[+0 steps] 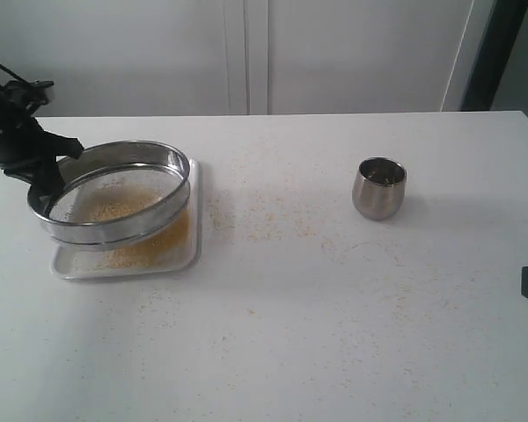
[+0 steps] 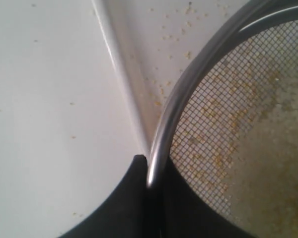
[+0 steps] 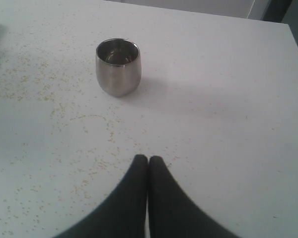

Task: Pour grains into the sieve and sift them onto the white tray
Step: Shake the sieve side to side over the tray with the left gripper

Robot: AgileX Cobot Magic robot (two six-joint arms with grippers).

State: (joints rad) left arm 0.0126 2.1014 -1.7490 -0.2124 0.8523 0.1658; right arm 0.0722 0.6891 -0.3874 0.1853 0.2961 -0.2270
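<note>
Steel sieve (image 1: 114, 198) over the white tray (image 1: 79, 264) at the left of the table (image 1: 334, 334) in the exterior view, slightly tilted and covering most of the tray; whether lifted clear or touching, not to be told. Sieve's left rim clamped by the left claw (image 1: 44, 180). Yellow-tan grains (image 1: 154, 246) spread on the tray under the mesh, a thinner layer visible in the sieve itself, a loose scatter on the table just right of the tray and on toward the middle. Small steel cup (image 1: 378, 187) upright, well apart to the right. From the left wrist view: two black fingers (image 2: 124, 208) closed on the sieve's steel rim, one inside the ring and one outside; fine wire mesh with a few grains caught on it; tray's raised rim running beneath the ring's edge, stray grains on its white floor. From the right wrist view: right claw (image 3: 148, 161) with fingers pressed together, gripping nothing, above the table; cup upright beyond the fingertips and apart from them, contents not clear; scattered grains on the table around it.
</note>
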